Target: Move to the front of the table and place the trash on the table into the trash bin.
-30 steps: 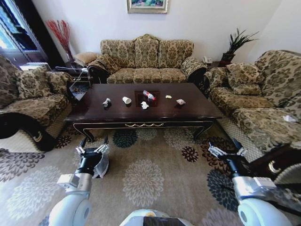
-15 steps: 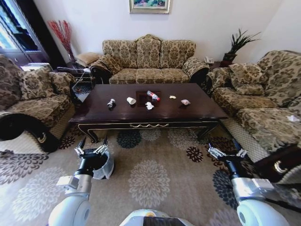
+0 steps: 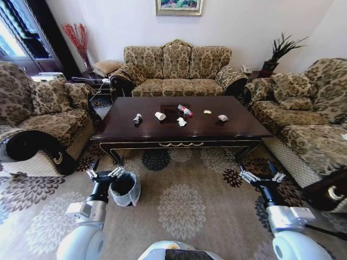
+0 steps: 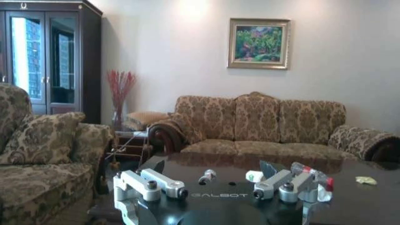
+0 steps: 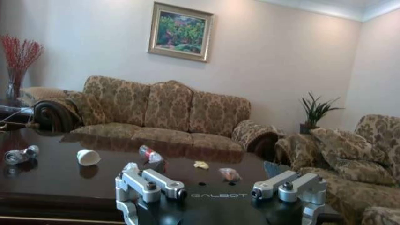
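Observation:
The dark brown table point(image 3: 238, 127) stands ahead of me on the patterned carpet. Trash lies along its middle: a clear bottle with a red cap point(image 3: 185, 110), a white paper cup point(image 3: 160, 116), a crumpled tissue point(image 3: 181, 122), a small wrapper point(image 3: 137, 118), a yellowish scrap point(image 3: 207, 112) and another wrapper point(image 3: 223, 117). The trash bin point(image 3: 126, 188), black with a white liner, sits on the carpet just right of my left gripper point(image 3: 104, 173), which is open and holds nothing. My right gripper point(image 3: 262, 176) is also open, high over the carpet at the right. Both wrist views look across the table point(image 4: 375, 201), showing the cup point(image 5: 88, 157) and the bottle point(image 5: 149, 153).
Patterned sofas close in the table: one behind it point(image 3: 176, 67), one at the left point(image 3: 38, 116), one at the right point(image 3: 309, 124). A potted plant point(image 3: 282, 51) stands at the back right. Open carpet point(image 3: 184, 200) lies between me and the table's front edge.
The whole head view has shifted, so the camera moved: the table now sits further right in the picture and the bin shows fully beside my left gripper. Both grippers keep their pose.

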Controlling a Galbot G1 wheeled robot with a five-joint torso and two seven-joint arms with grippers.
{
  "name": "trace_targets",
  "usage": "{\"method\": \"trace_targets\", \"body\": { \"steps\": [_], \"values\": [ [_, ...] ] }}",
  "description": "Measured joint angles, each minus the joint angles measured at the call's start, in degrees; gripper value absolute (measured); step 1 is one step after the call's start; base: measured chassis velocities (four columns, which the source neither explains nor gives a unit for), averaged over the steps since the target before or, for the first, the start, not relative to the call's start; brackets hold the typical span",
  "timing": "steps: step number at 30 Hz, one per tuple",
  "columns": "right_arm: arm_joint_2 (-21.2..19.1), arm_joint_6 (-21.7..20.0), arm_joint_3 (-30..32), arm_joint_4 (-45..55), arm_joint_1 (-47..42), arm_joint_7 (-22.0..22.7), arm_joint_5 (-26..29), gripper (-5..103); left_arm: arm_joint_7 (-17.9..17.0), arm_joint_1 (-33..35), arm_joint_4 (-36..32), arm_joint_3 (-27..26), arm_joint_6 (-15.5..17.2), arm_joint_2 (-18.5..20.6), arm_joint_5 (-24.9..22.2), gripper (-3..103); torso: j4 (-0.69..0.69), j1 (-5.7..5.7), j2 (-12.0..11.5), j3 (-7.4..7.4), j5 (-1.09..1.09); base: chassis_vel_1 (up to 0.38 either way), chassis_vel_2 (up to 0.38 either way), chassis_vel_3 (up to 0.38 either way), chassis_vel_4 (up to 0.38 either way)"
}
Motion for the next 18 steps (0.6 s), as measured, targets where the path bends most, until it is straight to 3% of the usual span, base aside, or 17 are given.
{"method": "trace_targets", "body": {
  "steps": [18],
  "values": [
    [0.4, -0.2, -1.2, -0.1, 0.0, -0.1, -1.2, 100, -0.4, 0.2, 0.9, -0.1, -1.2, 0.0, 0.3, 100, 0.0, 0.0, 0.0, 0.0, 0.0, 0.119, 0.119, -0.126, -0.122]
  ]
}}
